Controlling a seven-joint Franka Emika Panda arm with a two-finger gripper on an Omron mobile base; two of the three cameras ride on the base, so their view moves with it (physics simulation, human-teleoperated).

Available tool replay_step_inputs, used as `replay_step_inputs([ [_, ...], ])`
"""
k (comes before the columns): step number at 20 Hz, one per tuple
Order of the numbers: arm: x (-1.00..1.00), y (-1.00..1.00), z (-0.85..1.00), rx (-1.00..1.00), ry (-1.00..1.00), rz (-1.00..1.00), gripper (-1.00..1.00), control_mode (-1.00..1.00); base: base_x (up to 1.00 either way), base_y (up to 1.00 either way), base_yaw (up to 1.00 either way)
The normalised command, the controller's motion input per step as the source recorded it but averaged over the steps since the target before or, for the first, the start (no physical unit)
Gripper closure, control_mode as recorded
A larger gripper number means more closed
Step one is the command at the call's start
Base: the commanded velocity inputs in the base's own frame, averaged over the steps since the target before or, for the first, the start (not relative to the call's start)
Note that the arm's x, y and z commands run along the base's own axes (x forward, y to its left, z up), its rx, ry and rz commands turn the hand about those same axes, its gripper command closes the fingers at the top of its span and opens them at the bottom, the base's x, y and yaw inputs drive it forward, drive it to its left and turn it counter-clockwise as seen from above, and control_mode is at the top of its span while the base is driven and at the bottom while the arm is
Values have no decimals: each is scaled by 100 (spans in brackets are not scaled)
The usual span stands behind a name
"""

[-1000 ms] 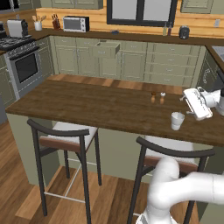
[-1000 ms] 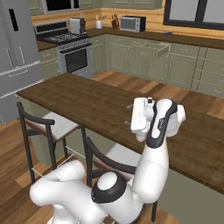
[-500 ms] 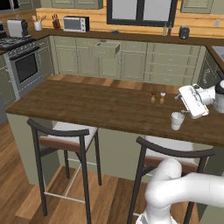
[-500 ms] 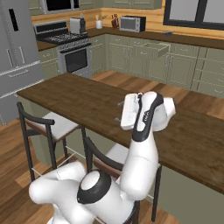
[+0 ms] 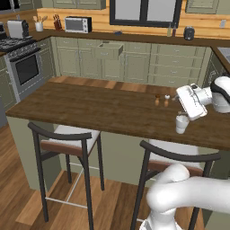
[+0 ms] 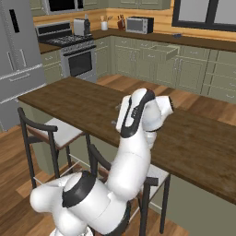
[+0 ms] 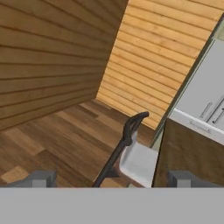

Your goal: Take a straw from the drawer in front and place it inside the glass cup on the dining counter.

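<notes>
Gripper (image 5: 185, 104) at right of the left base view, jaws spread and empty, hovers high over the dining counter (image 5: 99, 108). The drawer (image 5: 109, 50) stands open upper centre.

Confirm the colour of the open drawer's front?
Sage green, matching the cabinets around it. The drawer shows best in the left base view.

So the arm loops up from the base and bends forward at the elbow, wrist rolled sideways. The gripper (image 7: 112, 178) sits up high with its jaws spread wide apart, nothing held between them.
</notes>
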Motion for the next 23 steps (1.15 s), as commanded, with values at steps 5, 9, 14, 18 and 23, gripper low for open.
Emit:
replay_step_inputs([
  [5, -3, 21, 11, -5, 0, -8, -100, -100, 0, 0, 0],
  [9, -8, 18, 14, -4, 0, -10, -100, -100, 0, 0, 0],
  [14, -16, 6, 12, -4, 0, -9, -100, -100, 0, 0, 0],
  [18, -14, 3, 7, -5, 0, -7, -100, -100, 0, 0, 0],
  [23, -2, 0, 1, -3, 0, -2, -100, -100, 0, 0, 0],
])
